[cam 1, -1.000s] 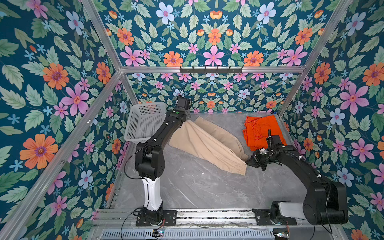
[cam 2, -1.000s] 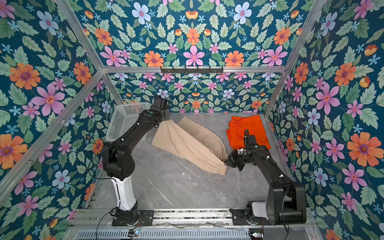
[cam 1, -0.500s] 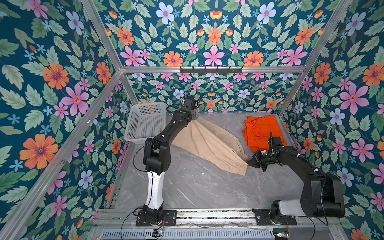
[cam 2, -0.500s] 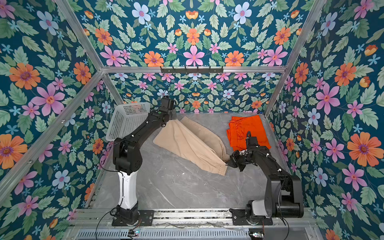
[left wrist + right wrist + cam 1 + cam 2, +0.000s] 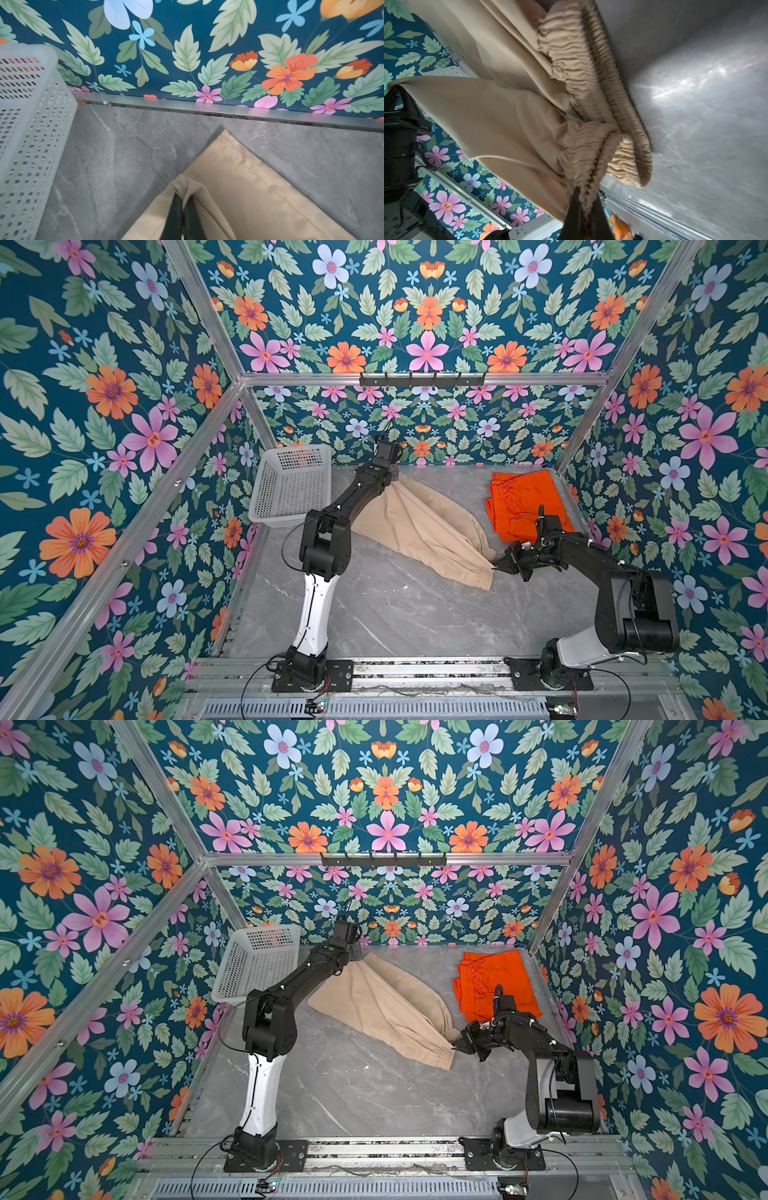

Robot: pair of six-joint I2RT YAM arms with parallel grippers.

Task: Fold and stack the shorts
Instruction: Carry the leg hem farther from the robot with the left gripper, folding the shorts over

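Left gripper [image 5: 183,199]: jaws closed, pinching a hem corner of the beige shorts [image 5: 415,526], close to the back edge of the tabletop [image 5: 395,614] and just beside the white basket [image 5: 286,497], which stands in the back left corner. Right gripper [image 5: 584,199]: also closed, clamped on the gathered elastic waistband of the same garment, right of the middle of the tabletop.

Change noted over the last second: the left gripper is seen slightly further along the back edge, away from the basket, and the left gripper is lowered. The right gripper is found at practically the same spot. The beige cloth, as before, is held in a long diagonal span between the two grips, with lengthwise creases. In the right wrist view, part of the waistband is seen resting on the tabletop while the rest is held up.

The orange shorts [image 5: 525,502] lie in the back right corner, apparently already folded, apart from the beige pair and untouched by either gripper.

Judgement: the beige pair is being held out and lowered, with no fold made in it yet. The task is judged about half done; the beige fold and the stacking onto the orange pair are left.
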